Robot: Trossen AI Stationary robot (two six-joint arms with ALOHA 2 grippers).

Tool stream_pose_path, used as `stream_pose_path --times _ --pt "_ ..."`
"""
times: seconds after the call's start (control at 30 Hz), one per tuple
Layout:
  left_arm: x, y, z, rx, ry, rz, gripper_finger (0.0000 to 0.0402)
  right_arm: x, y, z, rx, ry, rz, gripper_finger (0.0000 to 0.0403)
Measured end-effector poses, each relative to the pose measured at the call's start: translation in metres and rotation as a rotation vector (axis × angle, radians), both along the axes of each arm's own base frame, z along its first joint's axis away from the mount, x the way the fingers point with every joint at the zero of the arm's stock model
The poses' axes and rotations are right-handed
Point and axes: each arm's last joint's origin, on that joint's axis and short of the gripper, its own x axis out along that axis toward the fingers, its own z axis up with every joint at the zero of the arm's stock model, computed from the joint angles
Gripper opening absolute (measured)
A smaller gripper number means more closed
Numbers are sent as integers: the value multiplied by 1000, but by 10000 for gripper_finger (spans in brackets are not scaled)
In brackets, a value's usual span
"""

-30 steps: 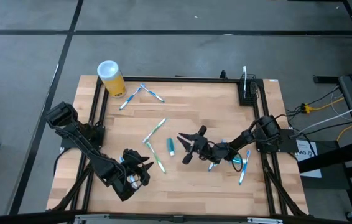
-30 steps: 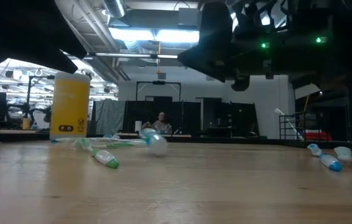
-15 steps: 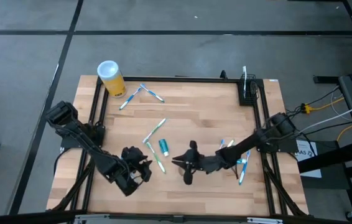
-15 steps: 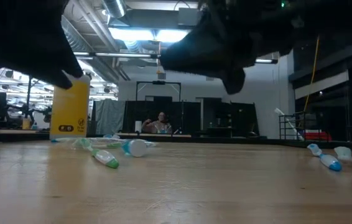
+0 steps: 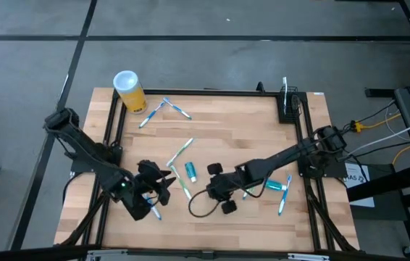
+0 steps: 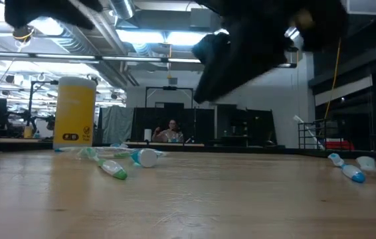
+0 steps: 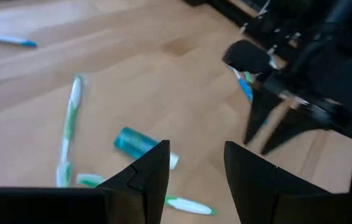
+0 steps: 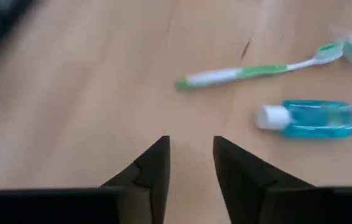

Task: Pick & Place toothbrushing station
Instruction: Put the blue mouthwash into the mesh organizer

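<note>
The black toothbrushing station (image 5: 288,109) stands at the table's far right corner, with a toothbrush upright in it. No gripper is near it. My right gripper (image 5: 219,190) is open and empty above the table's middle, near the front; the right wrist view (image 8: 191,146) shows bare wood between its fingers. My left gripper (image 5: 159,190) is open and empty at the near left, and it also shows in the left wrist view (image 7: 198,155). A small blue-green bottle with a white cap (image 5: 190,171) lies on its side between the two grippers.
The yellow cup with a white lid (image 5: 129,90) stands at the far left corner. Several toothbrushes lie scattered: two by the cup (image 5: 163,110), green ones mid-table (image 5: 180,152), blue ones at the near right (image 5: 283,196). A blue bottle (image 5: 276,186) lies under the right arm.
My right gripper has swung from the table's middle toward the near edge and the left as its arm stretched out. The small blue-green bottle has shifted a little toward the left. My left gripper has moved slightly toward the far edge.
</note>
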Motion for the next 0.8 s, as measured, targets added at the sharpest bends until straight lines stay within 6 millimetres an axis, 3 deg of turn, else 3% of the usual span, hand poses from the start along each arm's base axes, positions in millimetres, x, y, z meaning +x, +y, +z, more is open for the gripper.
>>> stream_pose_path --times 0.27,0.47,0.67,0.8 --pt "-37 23 36 47 -105 28 147 5 -11 8 -569 -81 390 157" --pt "-54 39 56 82 -105 -30 147 13 -27 10 -668 -128 626 158" --pt "-67 53 71 103 -131 -61 147 25 -38 -18 -697 -118 844 158" --pt "-74 61 77 130 -140 -73 147 38 -45 -26 -719 -190 832 158"
